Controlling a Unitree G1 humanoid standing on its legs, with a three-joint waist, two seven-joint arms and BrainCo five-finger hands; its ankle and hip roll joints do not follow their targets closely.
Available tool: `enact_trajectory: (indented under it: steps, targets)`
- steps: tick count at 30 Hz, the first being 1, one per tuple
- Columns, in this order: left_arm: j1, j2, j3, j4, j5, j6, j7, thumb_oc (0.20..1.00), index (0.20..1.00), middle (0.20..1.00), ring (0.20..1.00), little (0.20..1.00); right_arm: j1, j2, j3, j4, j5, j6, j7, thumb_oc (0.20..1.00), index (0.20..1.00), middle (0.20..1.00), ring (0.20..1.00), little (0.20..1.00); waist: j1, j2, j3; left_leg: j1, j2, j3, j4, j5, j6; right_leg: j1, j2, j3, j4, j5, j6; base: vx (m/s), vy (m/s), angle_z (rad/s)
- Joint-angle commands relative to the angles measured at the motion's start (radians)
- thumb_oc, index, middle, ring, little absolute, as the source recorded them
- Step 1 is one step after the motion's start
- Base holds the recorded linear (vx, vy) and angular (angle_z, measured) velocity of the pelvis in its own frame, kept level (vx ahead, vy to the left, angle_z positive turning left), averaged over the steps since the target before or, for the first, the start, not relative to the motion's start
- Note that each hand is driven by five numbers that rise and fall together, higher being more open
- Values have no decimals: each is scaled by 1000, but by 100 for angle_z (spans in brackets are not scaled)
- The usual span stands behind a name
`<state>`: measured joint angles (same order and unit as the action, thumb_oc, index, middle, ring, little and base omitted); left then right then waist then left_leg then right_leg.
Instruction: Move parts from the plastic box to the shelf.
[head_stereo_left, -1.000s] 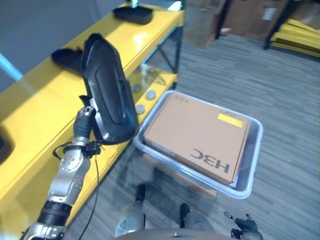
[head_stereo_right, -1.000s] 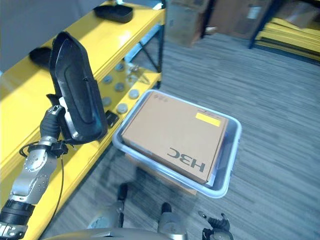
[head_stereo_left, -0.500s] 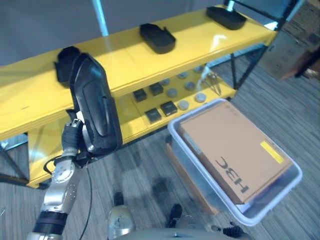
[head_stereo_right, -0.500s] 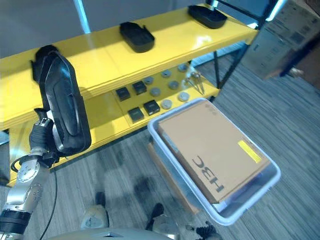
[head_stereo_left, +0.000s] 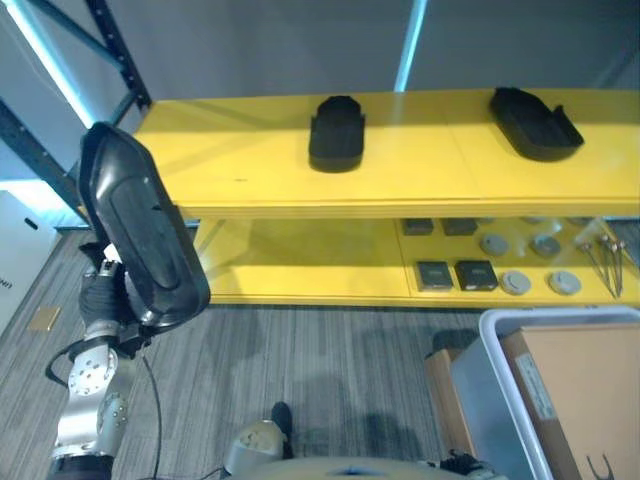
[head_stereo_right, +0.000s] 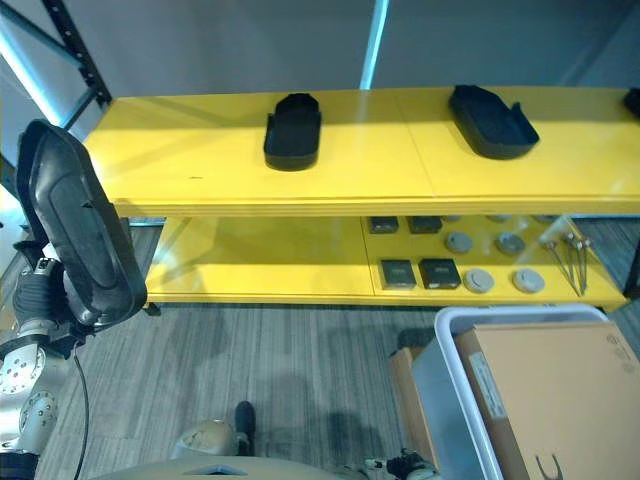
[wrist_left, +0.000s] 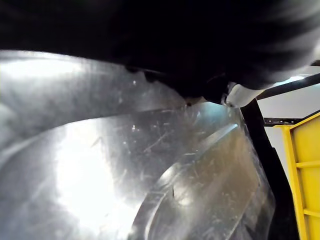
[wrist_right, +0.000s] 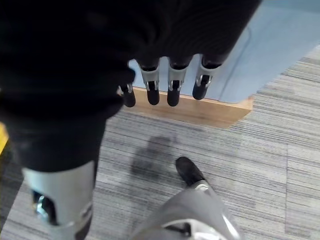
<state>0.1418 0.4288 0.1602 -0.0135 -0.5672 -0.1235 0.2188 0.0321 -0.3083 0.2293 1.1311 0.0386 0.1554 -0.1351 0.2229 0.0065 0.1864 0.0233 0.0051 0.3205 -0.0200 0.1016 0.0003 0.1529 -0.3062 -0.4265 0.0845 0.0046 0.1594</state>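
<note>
Left hand (head_stereo_left: 108, 300): we see it at the lower left of the head views, carrying a long black part (head_stereo_left: 140, 240) held upright and leaning slightly; the part covers the fingers, so we cannot tell how they sit on it.
Held part: it is up in the air in front of the left end of the shelf, apart from it, and its glossy surface shows close up in the left wrist view.
Right hand (wrist_right: 165, 75): in its own wrist view it hangs over the floor with fingers (wrist_right: 173, 92) straight and slightly apart, holding nothing.
Shelf (head_stereo_left: 250, 170): yellow, with 2 levels; we count 3 black parts (head_stereo_left: 337, 132) on the top level, well apart.
Lower level: small dark blocks (head_stereo_left: 455, 274) and round discs (head_stereo_left: 540, 283) lie in rows.
Plastic box (head_stereo_left: 480, 380): at lower right on the floor side, holding a cardboard box (head_stereo_left: 580, 390).
</note>
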Motion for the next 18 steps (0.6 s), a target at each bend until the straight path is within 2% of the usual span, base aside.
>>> enact_trajectory:
  steps: [1,4,5,6,8,9,12,13,14,16,18]
  targets:
    - [-67,43,26,-80,-25,-70,-57,200,200,200,200,200,30,-22,20,14,66,6,-16,1000,1000,1000,1000,1000,-10,26,-9,-89,31,-123,6,-52,-37,-26,25,-26,74,-71,9,72,292,8]
    - [-101,57,-8,-72,-18,-62,-48,200,200,200,200,200,40,-20,-2,11,85,-15,-26,1000,1000,1000,1000,1000,-31,28,5,-83,-26,-142,7,-78,12,-102,-36,48,267,-23,26,67,336,12]
    - [-112,59,-20,-70,-11,-63,-40,200,200,200,200,200,44,-21,-12,7,85,-17,-23,1000,1000,1000,1000,1000,-42,37,10,-91,-34,-142,10,-68,33,-138,-33,71,318,7,15,37,306,30]
    - [-125,63,-40,-70,-6,-63,-23,200,200,200,200,200,50,-25,-23,4,83,-22,-16,1000,1000,1000,1000,1000,-70,46,24,-70,-49,-176,0,-76,47,-203,-8,143,415,32,10,37,264,29]
    - [-143,68,-73,-65,-13,-68,3,200,200,200,200,200,57,-32,-33,4,70,-36,0,1000,1000,1000,1000,1000,-107,51,44,-41,-65,-203,-17,-81,53,-271,41,209,464,50,4,92,133,23]
    - [-153,68,-89,-66,-7,-71,21,200,200,200,200,200,59,-35,-33,8,63,-49,8,1000,1000,1000,1000,1000,-125,50,54,-24,-70,-210,-26,-83,50,-287,70,227,438,56,1,81,24,58]
    - [-173,62,-113,-76,3,-68,47,200,200,200,200,200,52,-40,-32,16,68,-66,17,1000,1000,1000,1000,1000,-145,36,62,-8,-77,-221,-30,-91,42,-293,114,234,317,79,5,114,-79,84]
    - [-184,60,-127,-91,14,-57,61,200,200,200,200,200,43,-42,-32,24,70,-70,22,1000,1000,1000,1000,1000,-158,14,68,7,-91,-234,-27,-107,42,-298,139,251,207,90,16,174,-183,64]
    - [-187,58,-131,-99,19,-47,60,200,200,200,200,200,40,-43,-34,27,73,-69,23,1000,1000,1000,1000,1000,-166,5,69,9,-95,-242,-24,-114,42,-302,153,265,142,106,21,206,-217,35]
    - [-174,57,-132,-106,22,-47,42,200,200,200,200,200,51,-36,-43,26,73,-72,25,1000,1000,1000,1000,1000,-180,-11,72,19,-100,-259,-7,-138,43,-311,173,307,65,134,27,193,-209,31]
    - [-161,60,-121,-118,20,-44,28,200,200,200,200,200,62,-39,-42,9,80,-71,33,1000,1000,1000,1000,1000,-171,-21,58,23,-92,-264,-13,-130,35,-263,178,287,2,121,20,185,-235,56]
